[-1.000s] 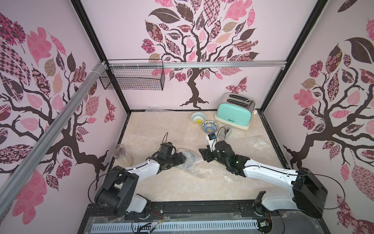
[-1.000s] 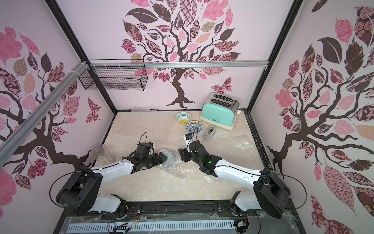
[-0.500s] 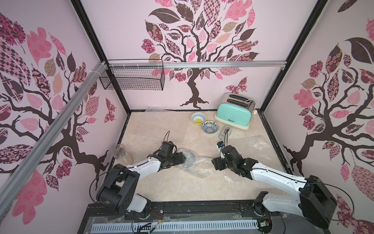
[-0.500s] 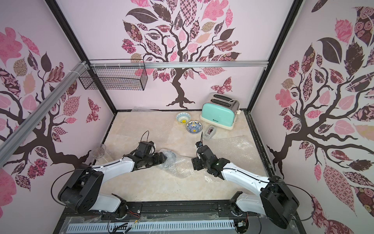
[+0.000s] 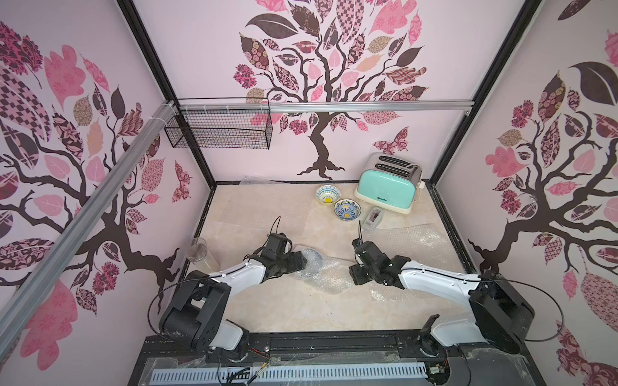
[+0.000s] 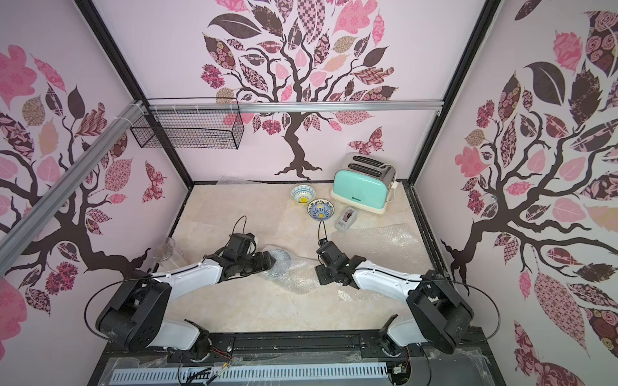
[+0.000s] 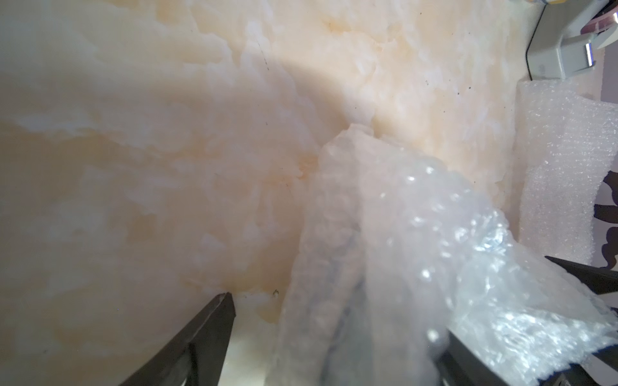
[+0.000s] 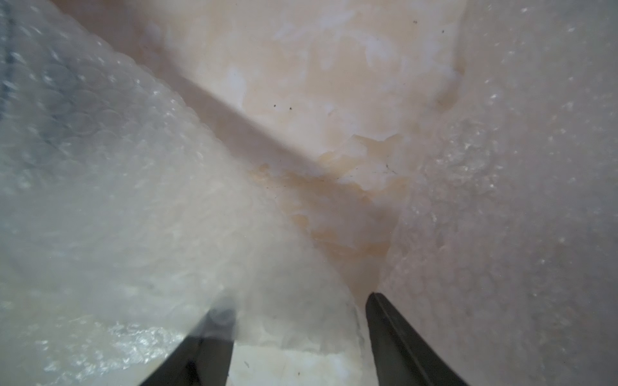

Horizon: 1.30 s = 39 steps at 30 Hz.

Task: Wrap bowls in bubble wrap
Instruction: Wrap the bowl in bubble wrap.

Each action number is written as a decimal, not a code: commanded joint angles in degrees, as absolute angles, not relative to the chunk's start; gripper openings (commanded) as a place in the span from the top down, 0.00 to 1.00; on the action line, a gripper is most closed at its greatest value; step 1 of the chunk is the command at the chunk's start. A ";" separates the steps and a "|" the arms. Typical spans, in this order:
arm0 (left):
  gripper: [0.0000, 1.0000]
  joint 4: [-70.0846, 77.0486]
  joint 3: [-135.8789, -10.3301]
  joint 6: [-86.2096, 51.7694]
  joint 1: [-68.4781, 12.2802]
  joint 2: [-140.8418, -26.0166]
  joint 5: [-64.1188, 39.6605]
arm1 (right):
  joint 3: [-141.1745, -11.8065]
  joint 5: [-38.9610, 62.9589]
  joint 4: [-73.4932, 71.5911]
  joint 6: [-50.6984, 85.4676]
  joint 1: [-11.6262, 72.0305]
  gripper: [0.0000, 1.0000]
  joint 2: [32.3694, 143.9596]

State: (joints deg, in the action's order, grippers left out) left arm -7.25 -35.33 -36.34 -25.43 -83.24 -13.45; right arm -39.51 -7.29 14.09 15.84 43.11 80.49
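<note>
Two bowls (image 5: 327, 195) (image 5: 347, 211) are waiting unwrapped near the toaster (image 5: 388, 190); a third bowl (image 5: 313, 264), probably, is lying under the bubble wrap (image 5: 331, 277) mid-table. The left gripper (image 5: 302, 263) and right gripper (image 8: 296, 302) are straddling its edges, jaws apart; unpinned folds are threatening to spring open.

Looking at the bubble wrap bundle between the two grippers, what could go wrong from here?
The bubble wrap lies loosely over the bowl, and the left gripper stands open around it, so the fold may spring back. The right gripper, open, has one fingertip behind the wrap's edge; pulling could drag the bowl. The drinking glass stands close to the left arm and might get knocked.
</note>
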 commanded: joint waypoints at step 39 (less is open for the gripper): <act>0.23 -8.94 -34.92 -35.52 -28.21 -85.28 -8.35 | -53.68 27.32 8.31 27.38 44.01 0.93 79.89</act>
